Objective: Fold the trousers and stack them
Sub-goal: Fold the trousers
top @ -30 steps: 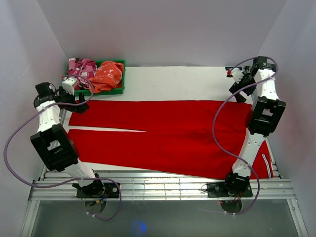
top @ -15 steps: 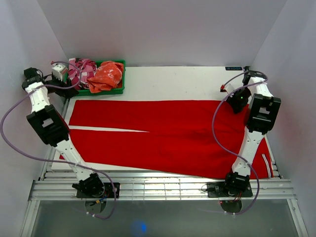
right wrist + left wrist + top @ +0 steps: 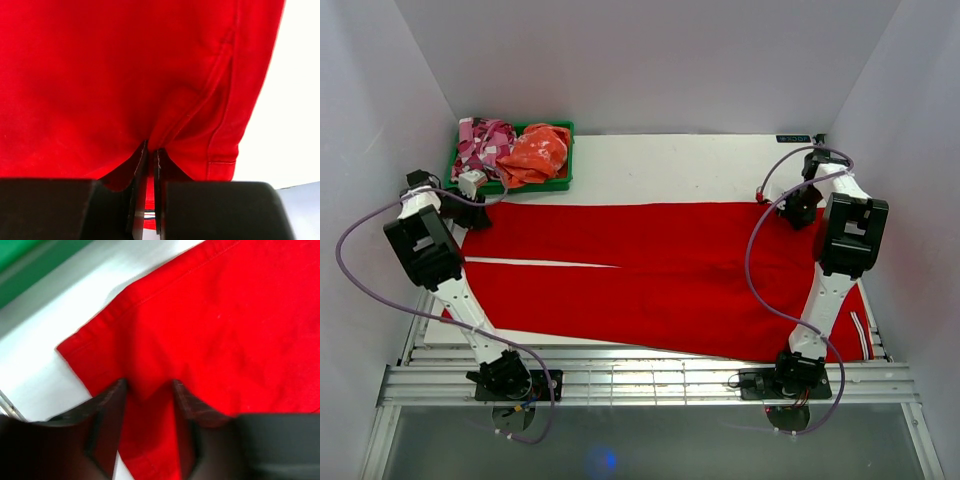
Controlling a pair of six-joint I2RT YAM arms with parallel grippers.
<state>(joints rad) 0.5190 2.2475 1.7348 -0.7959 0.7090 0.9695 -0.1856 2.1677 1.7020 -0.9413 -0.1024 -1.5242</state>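
Observation:
The red trousers point(image 3: 650, 270) lie flat across the white table, legs pointing left and waist at the right. My left gripper point(image 3: 475, 212) is down on the far-left hem corner. In the left wrist view its fingers point(image 3: 112, 405) stand apart, a raised ridge of trousers point(image 3: 225, 330) cloth between the left gripper point(image 3: 147, 385) tips. My right gripper point(image 3: 798, 212) sits at the far-right waist corner. In the right wrist view the right gripper point(image 3: 151, 147) is shut on a pinched fold of the trousers point(image 3: 100, 75) near a seam.
A green bin point(image 3: 563, 182) stands at the back left, holding a pink-and-white patterned garment point(image 3: 485, 140) and an orange one point(image 3: 538, 150). Its green edge point(image 3: 30, 260) is close behind the left gripper. White table point(image 3: 670, 165) shows behind the trousers. Walls close in on both sides.
Both arms came down onto the far corners of the trousers. The right jaws closed onto the waist cloth. The left jaws narrowed around the hem.

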